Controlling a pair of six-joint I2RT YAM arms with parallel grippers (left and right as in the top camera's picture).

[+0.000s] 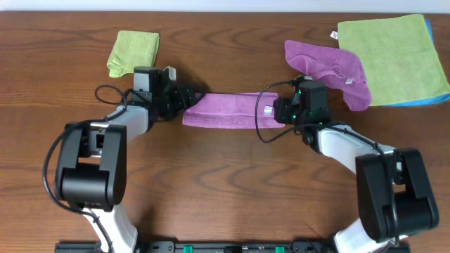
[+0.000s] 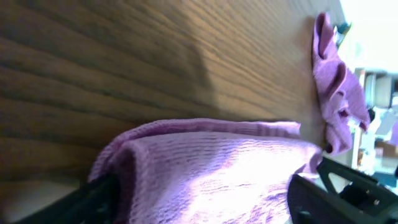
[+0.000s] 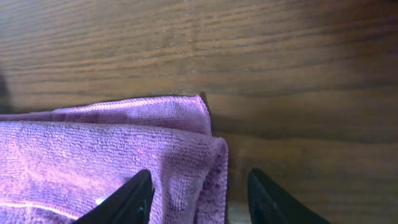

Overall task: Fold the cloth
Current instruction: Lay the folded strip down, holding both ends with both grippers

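Observation:
The cloth [image 1: 225, 110] lies folded into a long lilac strip on the table's middle, with its small white tag [image 1: 268, 110] near the right end. My left gripper [image 1: 186, 98] is at the strip's left end. In the left wrist view its fingers [image 2: 202, 205] stand wide apart with the folded cloth [image 2: 211, 174] between them. My right gripper [image 1: 280, 111] is at the strip's right end. In the right wrist view its fingers [image 3: 199, 202] are open and straddle the cloth's folded corner [image 3: 93, 155].
A rumpled purple cloth [image 1: 330, 70] lies at the back right and also shows in the left wrist view [image 2: 339, 93]. A large green cloth [image 1: 394, 60] lies on a blue one [image 1: 436, 100] beside it. A small folded green cloth [image 1: 133, 50] sits at the back left.

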